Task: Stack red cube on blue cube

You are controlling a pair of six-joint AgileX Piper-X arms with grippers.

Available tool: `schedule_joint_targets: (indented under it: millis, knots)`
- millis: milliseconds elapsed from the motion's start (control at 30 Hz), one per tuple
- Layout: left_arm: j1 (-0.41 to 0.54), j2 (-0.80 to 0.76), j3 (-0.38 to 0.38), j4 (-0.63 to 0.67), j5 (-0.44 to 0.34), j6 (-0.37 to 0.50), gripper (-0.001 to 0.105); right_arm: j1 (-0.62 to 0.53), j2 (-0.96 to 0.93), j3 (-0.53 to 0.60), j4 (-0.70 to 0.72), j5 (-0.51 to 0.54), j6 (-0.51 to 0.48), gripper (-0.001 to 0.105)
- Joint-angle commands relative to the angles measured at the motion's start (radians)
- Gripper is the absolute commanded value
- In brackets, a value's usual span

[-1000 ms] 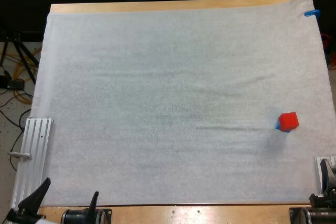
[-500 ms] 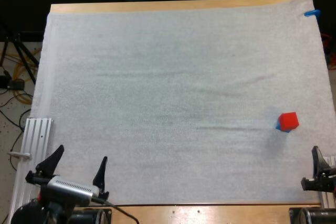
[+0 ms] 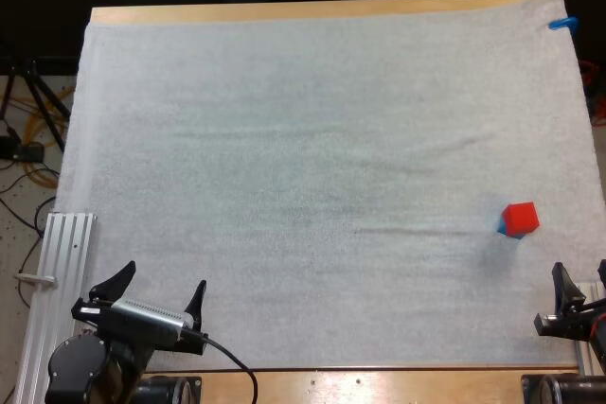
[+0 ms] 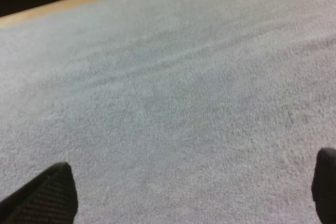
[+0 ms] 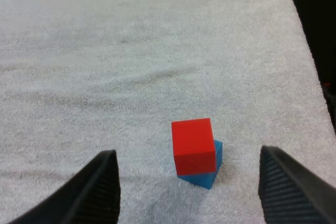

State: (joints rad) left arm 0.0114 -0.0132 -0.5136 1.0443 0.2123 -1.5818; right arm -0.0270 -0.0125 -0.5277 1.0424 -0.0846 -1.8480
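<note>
Atop blue cube, red cube

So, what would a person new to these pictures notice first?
First, the red cube sitting on the blue cube, slightly turned against it, near the right edge of the white mat. Next, the two open grippers at the mat's near edge: the left gripper at the left corner, and the right gripper just short of the stack.
</note>
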Motion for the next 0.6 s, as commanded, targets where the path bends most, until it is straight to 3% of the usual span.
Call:
schedule_joint_targets:
  millis: [0,567]
  knots:
    - [0.001,-0.139,-0.006,-0.018,0.002,-0.014,0.087,-0.003,-0.039,-0.002,-0.008,-0.010,-0.002,0.056]
    - [0.001,-0.139,-0.006,-0.020,0.002,-0.014,0.087,-0.003,-0.039,0.001,-0.014,-0.006,-0.004,0.056]
